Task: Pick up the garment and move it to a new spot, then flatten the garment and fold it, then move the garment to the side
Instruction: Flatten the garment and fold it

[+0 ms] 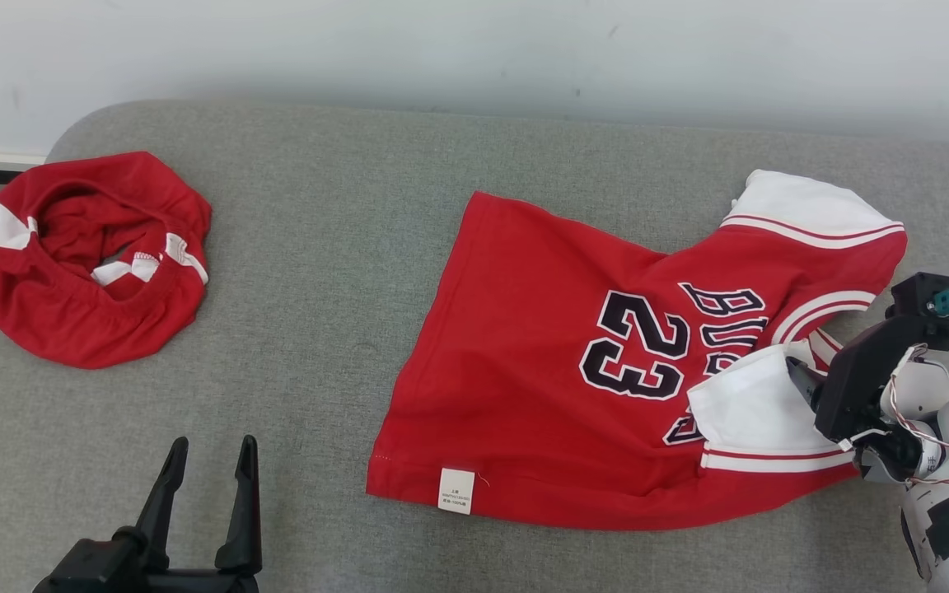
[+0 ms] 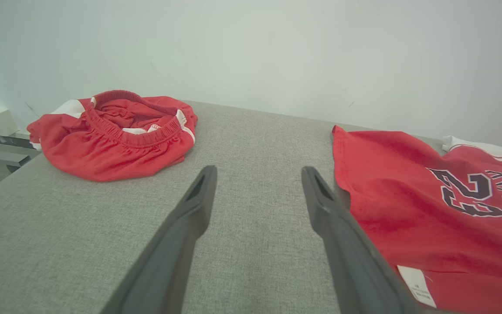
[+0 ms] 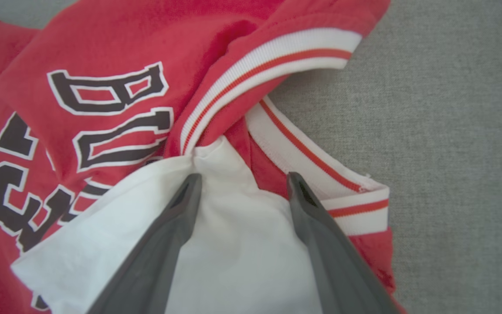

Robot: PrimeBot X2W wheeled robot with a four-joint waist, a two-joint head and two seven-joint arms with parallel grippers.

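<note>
Pincer status: right pincer [image 3: 242, 181] has its jaws spread wide with nothing clamped. Same for the left pincer [image 1: 213, 445], wide apart and empty. Rest goes big to small, all placed off the jersey.

Grey fabric-topped table [image 1: 318, 247], rounded far-left corner, pale wall [image 1: 474, 49] behind. It carries everything.

Red jersey [image 1: 540, 346] lies on the table's right half, front up, hem to the left, neck end to the right. Body is mostly flat. The shoulder end is rumpled, with a ridge running through the lettering.

Red shorts [image 1: 71, 313] with white trim sit bunched in a heap, elastic waistband gaping upward. They're well apart from the jersey, off its hem side, by the table's far-left corner.

Left pincer sits near the jersey's near hem corner, over bare table, fingers pointing away, not touching the cloth.

Right pincer is at the jersey's neck end, near side. Both fingers are over the white sleeve [image 1: 746, 403] that's flopped back onto the red front, tips just short of the striped neckline rib [image 3: 312, 152]. Can't tell if they touch the cloth.

Second white sleeve [image 1: 804, 206] is on the far side of the neck end, lying on the table.

Black number 23 [image 1: 635, 346], white outline, is mid-chest. The lettering beside it is partly under the flopped sleeve.

Small white care label [image 1: 455, 490] is on the hem, near corner.
</note>
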